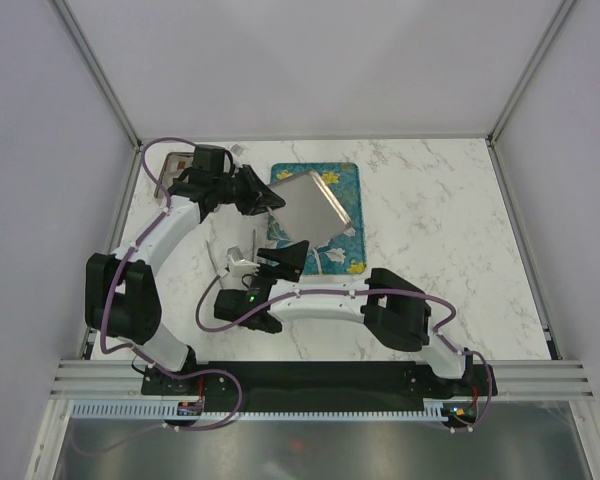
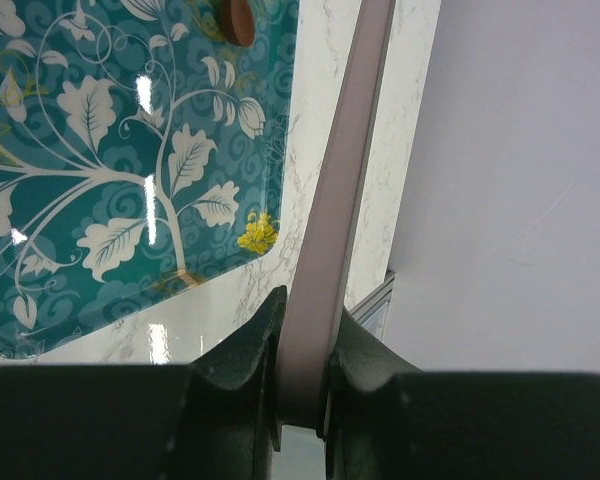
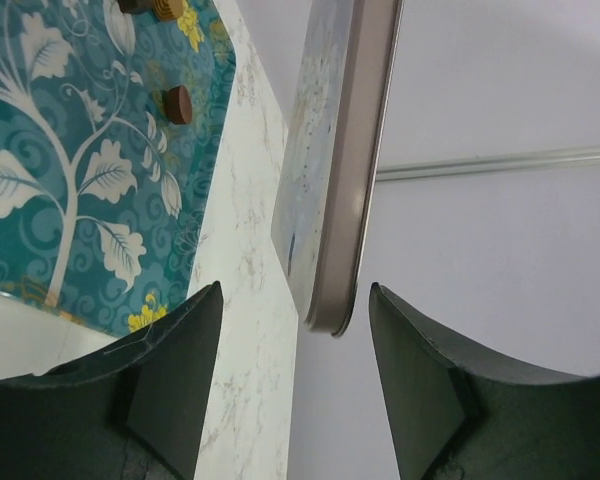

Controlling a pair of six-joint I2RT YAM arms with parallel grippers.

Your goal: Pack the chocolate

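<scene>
Chocolate (image 3: pixel 178 104) on tray (image 3: pixel 40 200); left gripper (image 2: pixel 308 335) (arm outstretched) pinches lid (image 2: pixel 342 180).

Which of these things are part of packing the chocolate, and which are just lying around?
Part of the job:
chocolate pieces on the teal tray
flat metal tin, clamped in the left gripper
right gripper, jaws open near the tin's corner

Lying about:
thin metal tongs
yellow flowers, only print on the tray
</scene>
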